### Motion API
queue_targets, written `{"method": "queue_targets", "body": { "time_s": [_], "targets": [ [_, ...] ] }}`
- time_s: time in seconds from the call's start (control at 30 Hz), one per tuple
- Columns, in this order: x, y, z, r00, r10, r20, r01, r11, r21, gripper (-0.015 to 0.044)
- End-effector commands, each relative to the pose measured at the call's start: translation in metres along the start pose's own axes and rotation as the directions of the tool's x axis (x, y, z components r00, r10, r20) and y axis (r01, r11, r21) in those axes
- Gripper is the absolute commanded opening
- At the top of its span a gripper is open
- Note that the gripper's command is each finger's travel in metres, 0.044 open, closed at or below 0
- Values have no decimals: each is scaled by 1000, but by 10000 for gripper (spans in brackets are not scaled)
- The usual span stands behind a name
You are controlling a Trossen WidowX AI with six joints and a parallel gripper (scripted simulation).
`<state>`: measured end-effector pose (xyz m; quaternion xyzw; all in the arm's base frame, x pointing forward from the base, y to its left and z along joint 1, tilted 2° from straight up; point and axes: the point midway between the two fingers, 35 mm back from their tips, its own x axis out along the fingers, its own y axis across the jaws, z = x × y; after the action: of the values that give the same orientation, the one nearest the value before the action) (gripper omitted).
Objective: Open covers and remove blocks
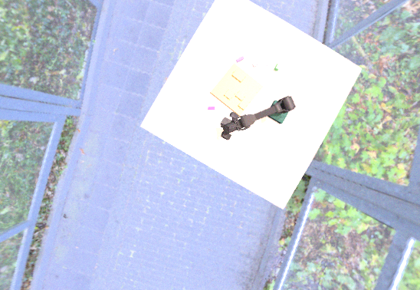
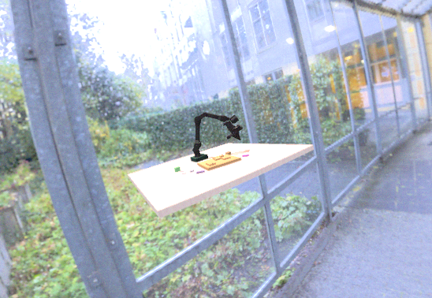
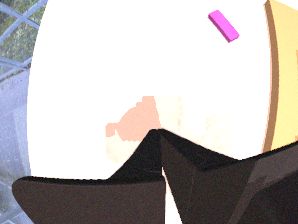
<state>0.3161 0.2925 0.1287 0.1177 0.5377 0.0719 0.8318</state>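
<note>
The pale yellow puzzle board (image 1: 235,87) (image 2: 218,162) lies in the middle of the white table (image 1: 268,158) (image 2: 189,186). Its edge shows at the right of the wrist view (image 3: 273,76). The covers and wells are too small to tell apart. My gripper (image 1: 226,130) (image 2: 236,132) (image 3: 156,135) is shut and empty. It hangs high above the table, just off the board's near corner. A pale peach shadow (image 3: 133,123) lies on the table below the fingertips. A pink block (image 1: 211,108) (image 3: 224,26) (image 2: 245,155) lies on the table beside the board.
Another pink block (image 1: 240,59) (image 2: 200,172) and a green block (image 1: 276,67) (image 2: 177,169) lie on the table beyond the board's far side. The arm's dark green base (image 1: 280,113) (image 2: 199,157) stands next to the board.
</note>
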Motion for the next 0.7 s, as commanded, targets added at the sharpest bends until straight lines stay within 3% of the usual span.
{"method": "queue_targets", "body": {
  "time_s": [0.0,0.67],
  "targets": [
    [2,-22,8,999,-40,-21,40,999,10,0],
    [3,-131,34,965,-210,-155,222,973,68,0]
  ]
}}
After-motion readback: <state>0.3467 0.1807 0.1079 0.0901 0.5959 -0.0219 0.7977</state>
